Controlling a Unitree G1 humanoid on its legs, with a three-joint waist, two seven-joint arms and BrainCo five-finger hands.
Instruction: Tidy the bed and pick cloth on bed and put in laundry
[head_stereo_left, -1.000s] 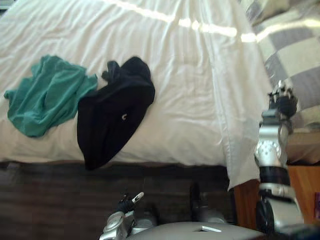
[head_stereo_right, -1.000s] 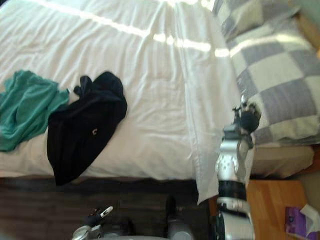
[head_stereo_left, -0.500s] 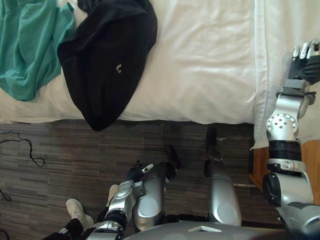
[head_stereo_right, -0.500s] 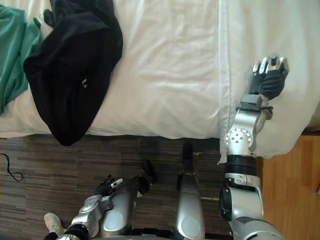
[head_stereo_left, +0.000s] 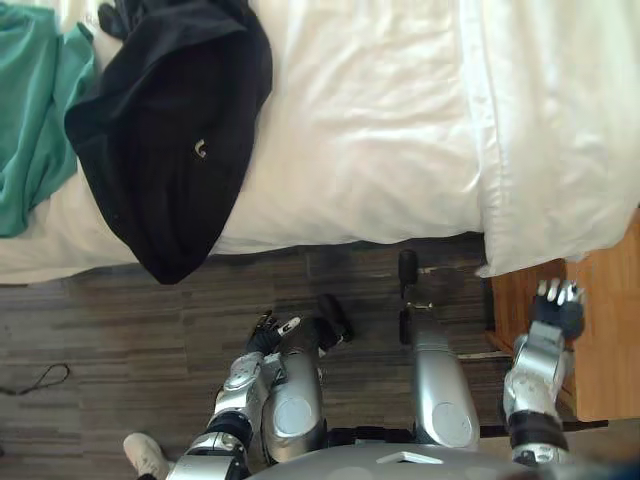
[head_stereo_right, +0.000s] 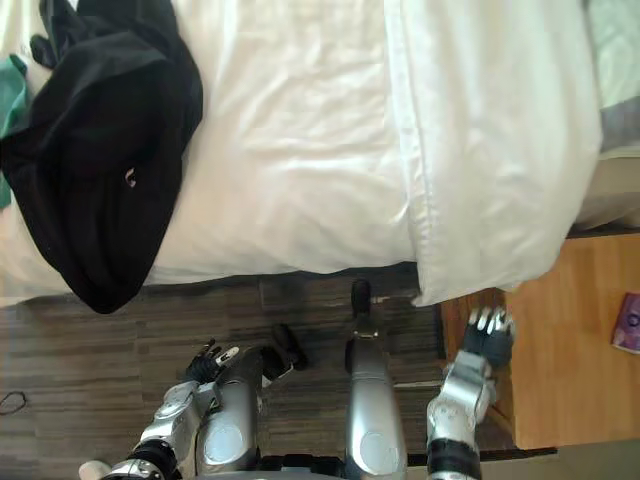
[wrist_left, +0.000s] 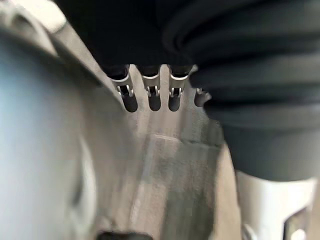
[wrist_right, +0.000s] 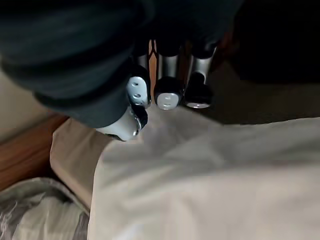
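Note:
A black cloth (head_stereo_left: 170, 150) lies crumpled on the white bed (head_stereo_left: 360, 130), its lower end hanging over the bed's near edge. Beside it, at the far left, lies a green cloth (head_stereo_left: 30, 130). My right hand (head_stereo_left: 555, 305) is held off the bed, below the hanging corner of the white cover (head_stereo_right: 490, 170) and over a wooden nightstand; its fingers (wrist_right: 167, 92) are curled closed and hold nothing. Low beside my leg hangs my left hand (head_stereo_left: 268, 332), its fingers (wrist_left: 150, 95) relaxed and empty, far from both cloths.
A wooden nightstand (head_stereo_left: 605, 340) stands at the right of the bed, with a purple thing (head_stereo_right: 628, 325) on it. Dark wood floor (head_stereo_left: 90, 320) runs along the bed's near edge. A person's shoe (head_stereo_left: 140, 455) shows at the lower left.
The camera has tilted down and shifted. My right hand has dropped from the white cover to below the bed's edge by the nightstand. The cloths lie as before.

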